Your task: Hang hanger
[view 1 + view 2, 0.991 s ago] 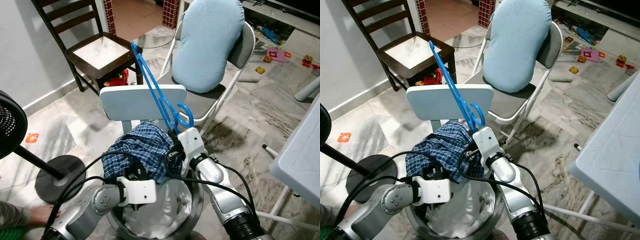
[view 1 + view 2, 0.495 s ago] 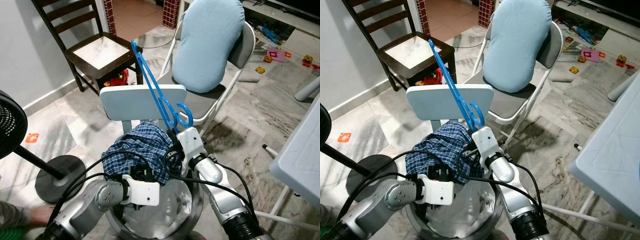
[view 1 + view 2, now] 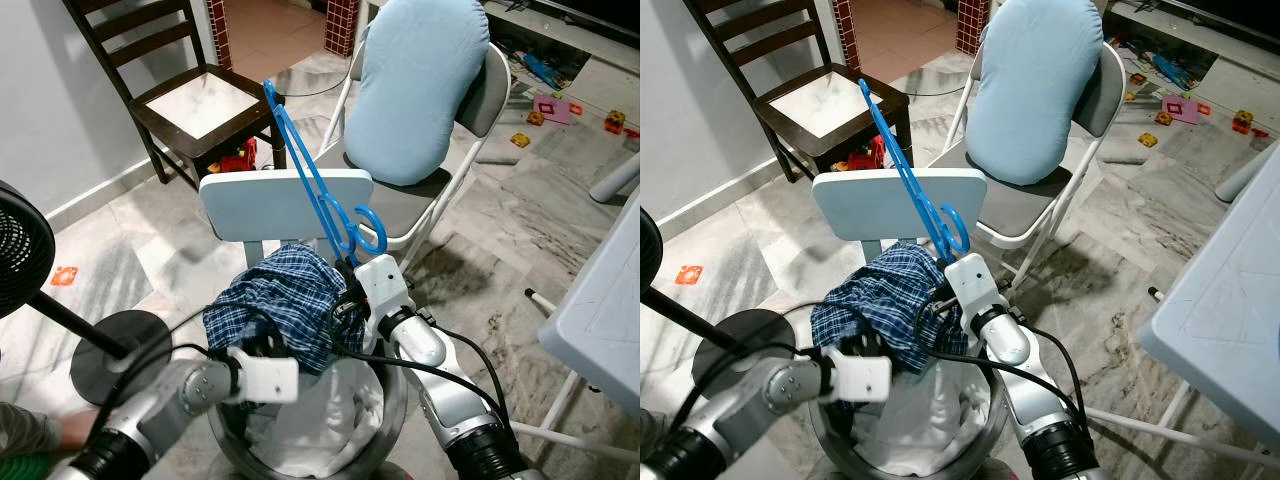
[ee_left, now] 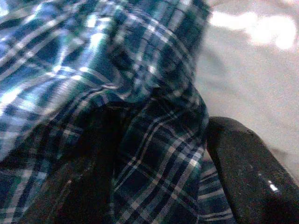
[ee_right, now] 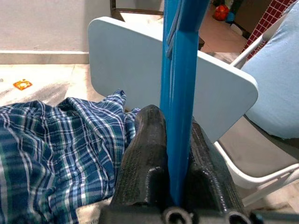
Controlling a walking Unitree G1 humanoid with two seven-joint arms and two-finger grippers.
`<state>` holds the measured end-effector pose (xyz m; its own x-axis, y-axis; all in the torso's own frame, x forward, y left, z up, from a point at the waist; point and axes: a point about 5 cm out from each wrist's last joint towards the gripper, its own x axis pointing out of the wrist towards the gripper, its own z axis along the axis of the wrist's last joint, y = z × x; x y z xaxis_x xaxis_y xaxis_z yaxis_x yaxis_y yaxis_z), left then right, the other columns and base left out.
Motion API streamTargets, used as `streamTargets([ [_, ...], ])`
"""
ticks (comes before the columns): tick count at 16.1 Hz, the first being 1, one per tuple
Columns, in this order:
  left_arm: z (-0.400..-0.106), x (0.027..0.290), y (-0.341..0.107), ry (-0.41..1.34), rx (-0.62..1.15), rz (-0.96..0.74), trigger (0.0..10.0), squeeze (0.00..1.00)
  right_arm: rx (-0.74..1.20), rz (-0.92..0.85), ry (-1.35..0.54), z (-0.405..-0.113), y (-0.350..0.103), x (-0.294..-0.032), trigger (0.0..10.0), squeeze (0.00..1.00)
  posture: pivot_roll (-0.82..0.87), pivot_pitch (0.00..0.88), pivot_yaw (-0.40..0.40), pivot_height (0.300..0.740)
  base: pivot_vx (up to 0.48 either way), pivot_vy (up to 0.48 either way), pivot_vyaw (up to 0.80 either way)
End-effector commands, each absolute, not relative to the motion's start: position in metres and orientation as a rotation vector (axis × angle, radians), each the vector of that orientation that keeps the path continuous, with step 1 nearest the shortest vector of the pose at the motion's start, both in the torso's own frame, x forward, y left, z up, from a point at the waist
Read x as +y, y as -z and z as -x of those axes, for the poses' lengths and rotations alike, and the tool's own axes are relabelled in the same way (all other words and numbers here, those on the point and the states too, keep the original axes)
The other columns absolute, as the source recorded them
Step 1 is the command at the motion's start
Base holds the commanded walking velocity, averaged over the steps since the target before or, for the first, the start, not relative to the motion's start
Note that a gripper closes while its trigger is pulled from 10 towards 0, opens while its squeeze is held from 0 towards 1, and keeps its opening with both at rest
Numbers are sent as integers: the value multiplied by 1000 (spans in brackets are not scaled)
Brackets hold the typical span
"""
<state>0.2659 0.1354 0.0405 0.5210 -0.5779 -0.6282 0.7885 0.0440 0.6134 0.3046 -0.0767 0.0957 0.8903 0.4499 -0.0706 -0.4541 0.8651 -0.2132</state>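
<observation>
My right gripper (image 5: 175,186) is clamped on the blue hanger (image 3: 318,183), which rises from my jaws past the white chair back (image 3: 285,203). My left gripper (image 4: 154,177) is open around a fold of the plaid shirt (image 3: 280,300) over the basket (image 3: 845,455). I judge the dressing step in hand: next, the shirt's collar must be brought over the hanger's arm.

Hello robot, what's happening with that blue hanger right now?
Right gripper clamped on blue hanger. Left gripper open around plaid shirt over basket. Not hung yet.
</observation>
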Motion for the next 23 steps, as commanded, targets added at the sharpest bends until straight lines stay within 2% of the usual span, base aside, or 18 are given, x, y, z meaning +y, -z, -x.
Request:
streamTargets([
  [1,-272,141,-43,1013,212,-1118,0,0,22,230,-451,-304,-94,-82,10000,0,21,185,-35,740,0,0,0],
  [3,-279,142,-48,973,162,-1138,0,0,20,229,-450,-304,-94,-81,10000,0,20,183,-35,740,0,0,0],
  [4,-279,138,-53,971,158,-1103,3412,0,19,229,-451,-304,-94,-81,10000,0,20,182,-36,740,0,0,0],
  [5,-273,132,-55,993,186,-1017,10000,0,19,230,-451,-304,-95,-81,10000,0,20,182,-36,740,0,0,0],
  [6,-266,128,-56,1015,217,-961,10000,373,19,231,-450,-304,-95,-81,10000,0,23,182,-35,740,0,0,0],
  [7,-257,126,-52,1024,258,-930,10000,1000,20,233,-448,-305,-94,-81,10000,0,24,181,-35,740,0,0,0],
  [9,-244,125,-47,935,346,-792,10000,1000,18,234,-447,-305,-95,-82,10000,0,25,180,-34,740,0,0,0],
  [10,-240,127,-48,880,351,-773,10000,1000,18,234,-446,-305,-95,-83,10000,0,25,180,-34,740,0,0,0],
  [12,-223,126,-52,889,344,-744,10000,1000,19,233,-444,-304,-94,-84,10000,0,34,180,-37,740,0,0,0],
  [14,-210,123,-65,925,320,-791,10000,1000,24,234,-451,-304,-93,-83,10000,0,48,180,-43,740,0,0,0],
  [16,-213,117,-74,961,225,-896,10000,1000,21,233,-462,-306,-94,-79,10000,0,53,179,-45,740,0,0,0],
  [20,-222,107,-90,948,148,-891,10000,1000,18,235,-461,-308,-95,-80,10000,0,51,176,-42,740,0,0,0],
  [22,-227,106,-86,964,119,-959,10000,1000,17,235,-462,-308,-95,-79,10000,0,47,175,-41,740,0,0,0],
  [23,-233,105,-86,951,100,-949,10000,612,16,234,-463,-308,-95,-78,10000,0,46,176,-40,740,0,0,0],
])
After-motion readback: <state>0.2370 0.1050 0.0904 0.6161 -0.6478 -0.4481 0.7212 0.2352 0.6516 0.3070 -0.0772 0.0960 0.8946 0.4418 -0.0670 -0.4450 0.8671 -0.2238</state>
